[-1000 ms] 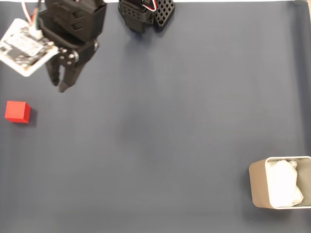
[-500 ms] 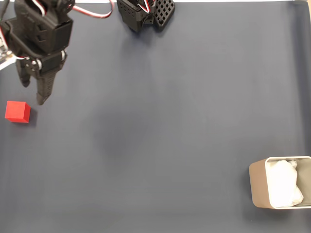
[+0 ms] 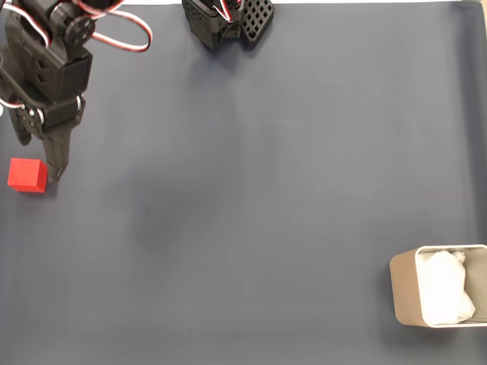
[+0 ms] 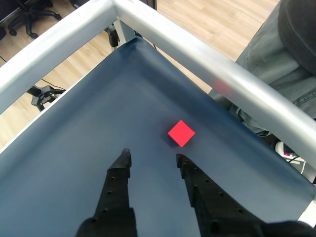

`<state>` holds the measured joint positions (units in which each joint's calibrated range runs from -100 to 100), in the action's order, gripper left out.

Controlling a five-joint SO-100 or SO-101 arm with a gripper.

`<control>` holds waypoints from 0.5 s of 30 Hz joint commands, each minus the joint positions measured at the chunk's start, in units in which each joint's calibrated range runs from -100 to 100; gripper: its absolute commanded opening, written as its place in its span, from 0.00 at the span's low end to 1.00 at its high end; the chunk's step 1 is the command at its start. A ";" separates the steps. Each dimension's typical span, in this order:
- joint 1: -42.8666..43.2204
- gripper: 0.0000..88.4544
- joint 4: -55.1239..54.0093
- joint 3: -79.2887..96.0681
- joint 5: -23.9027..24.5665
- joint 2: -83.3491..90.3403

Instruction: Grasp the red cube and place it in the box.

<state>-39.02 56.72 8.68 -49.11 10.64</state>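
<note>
Red cube [image 3: 27, 175] on the dark blue mat [image 3: 266, 190], at the far left edge of the fixed view, flat on one face and free of any grip. Just beside the cube, above and to its right in that view, black two-finger gripper [image 3: 39, 160], fingers spread, nothing between them; longer fingertip almost level with the cube's upper right corner, not touching.

From the wrist view, nearest first: the two black fingers [image 4: 118, 190] rising from the bottom edge, gap open, bare mat between them. Just beyond the right fingertip, the red cube [image 4: 181, 133], turned corner-on, slightly right of the gap's line, apart from both tips. Beyond the cube, mat narrowing to a corner under two silver metal rails [image 4: 207, 64]. Past the rails, wooden floor [image 4: 222, 19], a dark office-chair base at top left, and a person's grey-trousered leg [image 4: 276, 69] at right.

Back in the fixed view, well apart from the cube: black perforated arm base [image 3: 228, 19] at the top edge, red and white wires [image 3: 125, 34] looping near the arm. Farthest from the cube, at the bottom right corner, the beige box [image 3: 407, 293] with crumpled white lining [image 3: 445, 296] inside.
</note>
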 commanded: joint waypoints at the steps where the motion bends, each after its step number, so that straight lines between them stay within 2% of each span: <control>1: -0.54 0.24 -2.05 -3.21 0.29 -1.02; 15: -3.24 0.28 -2.79 -7.59 0.63 -8.91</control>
<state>-41.39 54.89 4.79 -48.62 2.13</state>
